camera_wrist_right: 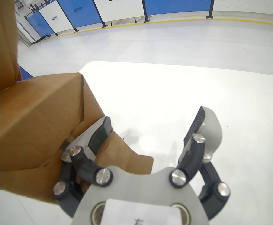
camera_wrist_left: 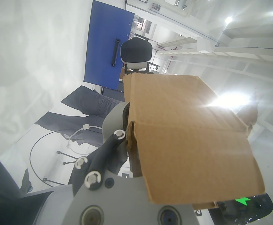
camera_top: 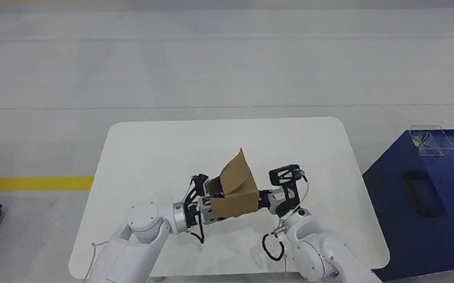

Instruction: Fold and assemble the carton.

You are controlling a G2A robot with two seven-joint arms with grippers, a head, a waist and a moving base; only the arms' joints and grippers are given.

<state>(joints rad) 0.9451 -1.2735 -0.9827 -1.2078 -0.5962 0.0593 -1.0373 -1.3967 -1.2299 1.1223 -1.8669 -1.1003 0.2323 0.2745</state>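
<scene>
My R gripper (camera_wrist_right: 154, 117) is spread wide, touching the carton (camera_wrist_right: 42, 110) right beside it, which spans across to my L gripper (camera_top: 202, 206) (grip: can't tell) over the table (camera_top: 172, 154).

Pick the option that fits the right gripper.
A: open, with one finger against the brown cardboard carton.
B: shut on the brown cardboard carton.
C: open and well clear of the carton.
A: the right gripper is open, its fingers spread wide, and one of them lies against the brown cardboard carton.
</scene>
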